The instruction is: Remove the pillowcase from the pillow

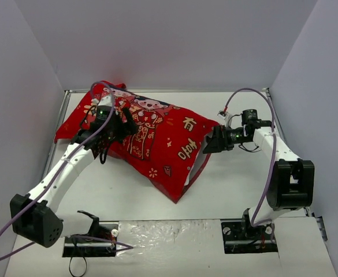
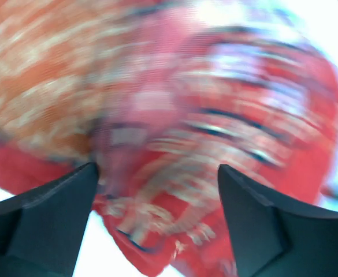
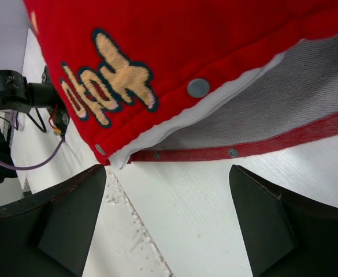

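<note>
1. Step in hand, as I judge it: the approach, nothing gripped yet; the case (image 1: 157, 144) lies stuffed on the tabletop (image 1: 128, 193), left of centre, with its mouth turned toward the right arm; the pillow (image 3: 215, 109) sits almost wholly inside, only a white edge showing at the mouth.
2. Right hand (image 3: 167, 168): fingers wide, nothing between them; it hovers low over the tabletop just beside the mouth, apart from the cloth.
3. Left hand (image 2: 157, 170): fingers wide too, above the middle of the case; the wrist view is blurred, so I cannot tell whether it touches the cloth.
4. Next move, as I judge it: the right hand goes for the pillow's edge between the two hems, not the red cloth; the left pinches the case alone, so the two can be pulled apart; a grip through both layers would drag everything together.
5. Materials: the case is bright red, smooth cloth, with raised gold characters (image 3: 108, 81) edged dark; round metal snaps (image 3: 198, 88) line the hem, and the mouth gapes where seen; the pillow is white, fine-woven, grey in shadow; plump and soft, it fills the case taut and likely squashes under fingers.
</note>
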### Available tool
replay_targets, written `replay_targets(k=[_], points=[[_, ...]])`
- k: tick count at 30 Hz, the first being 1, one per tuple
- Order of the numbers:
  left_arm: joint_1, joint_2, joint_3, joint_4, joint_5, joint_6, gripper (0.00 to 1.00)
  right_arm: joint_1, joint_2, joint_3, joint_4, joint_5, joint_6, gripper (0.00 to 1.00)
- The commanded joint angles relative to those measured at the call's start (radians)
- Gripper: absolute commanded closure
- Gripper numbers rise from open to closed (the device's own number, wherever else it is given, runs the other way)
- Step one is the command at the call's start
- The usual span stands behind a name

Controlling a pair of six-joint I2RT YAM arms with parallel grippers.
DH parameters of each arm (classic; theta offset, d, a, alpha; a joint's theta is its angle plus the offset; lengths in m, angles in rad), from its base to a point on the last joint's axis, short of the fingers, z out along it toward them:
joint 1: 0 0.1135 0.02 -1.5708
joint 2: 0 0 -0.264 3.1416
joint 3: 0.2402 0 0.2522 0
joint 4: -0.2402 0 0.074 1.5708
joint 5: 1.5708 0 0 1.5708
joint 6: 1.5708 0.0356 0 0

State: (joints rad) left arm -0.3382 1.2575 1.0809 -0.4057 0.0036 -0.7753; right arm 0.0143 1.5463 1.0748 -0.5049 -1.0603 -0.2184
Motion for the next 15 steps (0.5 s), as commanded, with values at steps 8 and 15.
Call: replay_targets(k=[8,15], points=[[-0.391,0.004,0.293,-0.134,0.075,0.508,0.09,-0.088,-0.031,0.004,-0.004,-0.076,-0.110,0.14],[-0.556,0.345,0.543,-0.179,-0.143,0.593,0.09,-0.235,0.018,0.013,-0.015,-0.158,-0.130,0.17]])
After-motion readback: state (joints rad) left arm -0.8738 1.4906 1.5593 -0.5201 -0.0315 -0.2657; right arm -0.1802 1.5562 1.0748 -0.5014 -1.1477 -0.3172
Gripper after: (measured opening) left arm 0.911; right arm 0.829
